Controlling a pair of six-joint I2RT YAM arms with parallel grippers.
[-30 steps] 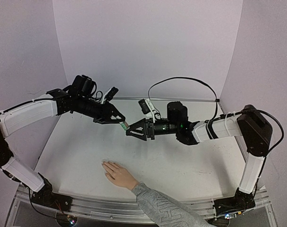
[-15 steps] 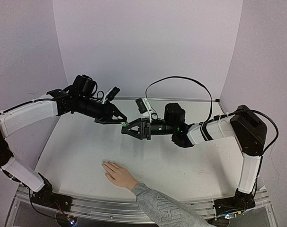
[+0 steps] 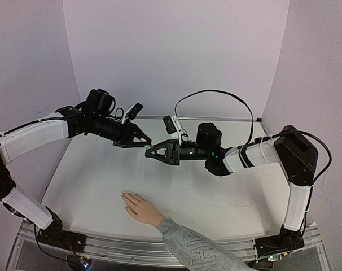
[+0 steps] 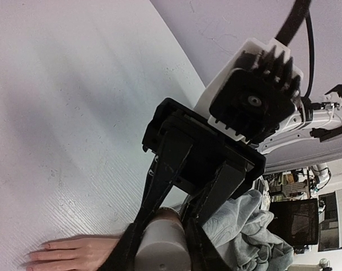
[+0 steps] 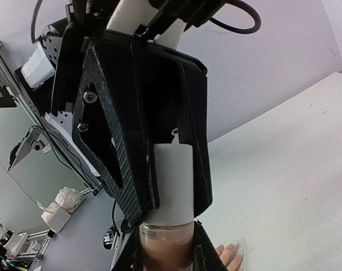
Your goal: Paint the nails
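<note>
Top external view: my left gripper [image 3: 143,144] and right gripper [image 3: 152,151] meet tip to tip at mid-frame above the white table [image 3: 86,175]. Both are clenched on one small bottle [image 3: 148,147], with plain lilac walls [image 3: 171,56] behind. The nails [image 3: 125,197] are on a hand [image 3: 140,208] lying flat on the table at lower centre-left, well apart from the bottle.

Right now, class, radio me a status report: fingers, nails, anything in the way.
Left fingers shut on bottle cap. Right fingers shut on bottle. Hand flat on table, nails pale, untouched. Nothing above it.
</note>
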